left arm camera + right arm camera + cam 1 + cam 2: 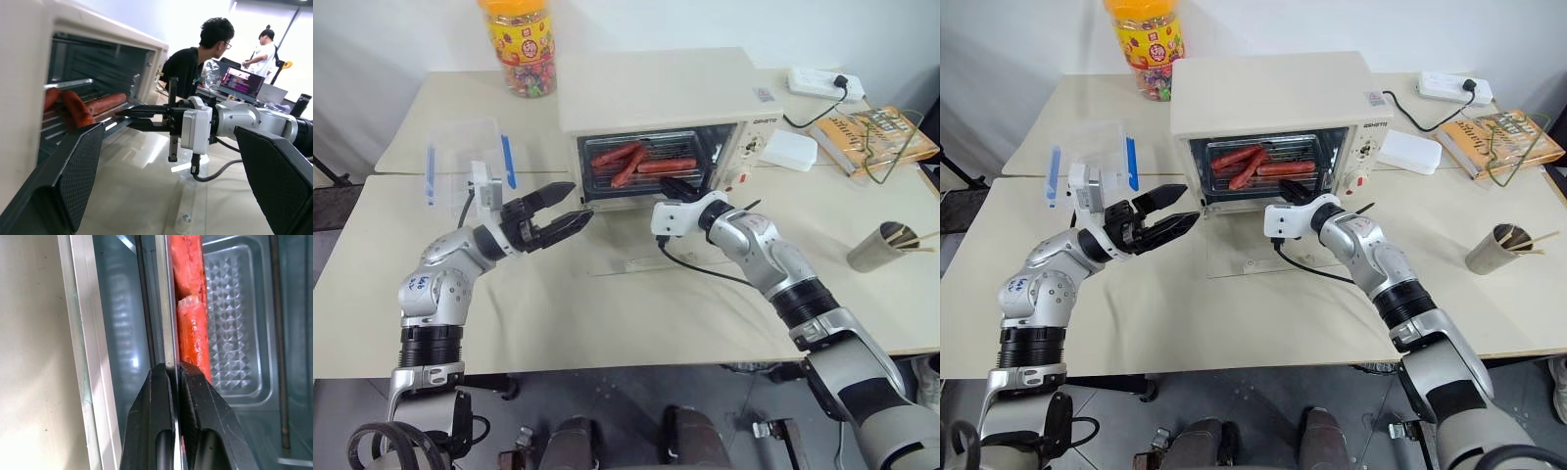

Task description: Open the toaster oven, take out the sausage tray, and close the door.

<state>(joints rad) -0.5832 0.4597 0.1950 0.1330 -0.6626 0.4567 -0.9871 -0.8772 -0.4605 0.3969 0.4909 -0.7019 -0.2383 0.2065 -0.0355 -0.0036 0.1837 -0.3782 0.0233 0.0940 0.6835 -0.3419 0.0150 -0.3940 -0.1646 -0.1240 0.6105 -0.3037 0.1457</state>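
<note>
The cream-white toaster oven (pixel 656 93) stands at the back middle of the table. Its glass door (pixel 617 250) lies folded down flat in front of it. Inside, the silver sausage tray (pixel 651 162) holds three reddish sausages (pixel 617 157). My right gripper (pixel 674 186) reaches into the opening and is shut on the tray's front rim (pixel 168 308); the right wrist view shows both black fingers (pixel 151 406) pinching that thin metal edge. Left of the opening and clear of the oven, my left gripper (pixel 570 206) hovers above the table, open, with nothing between its fingers.
A clear plastic box with blue clips (pixel 470 157) sits at the left. A candy jar (pixel 521 44) stands behind it. Right of the oven are a white box (pixel 786 149), a power strip (pixel 822 83), a book (pixel 876 137) and a metal cup with sticks (pixel 881 245). Two people (pixel 195 63) are beyond the table.
</note>
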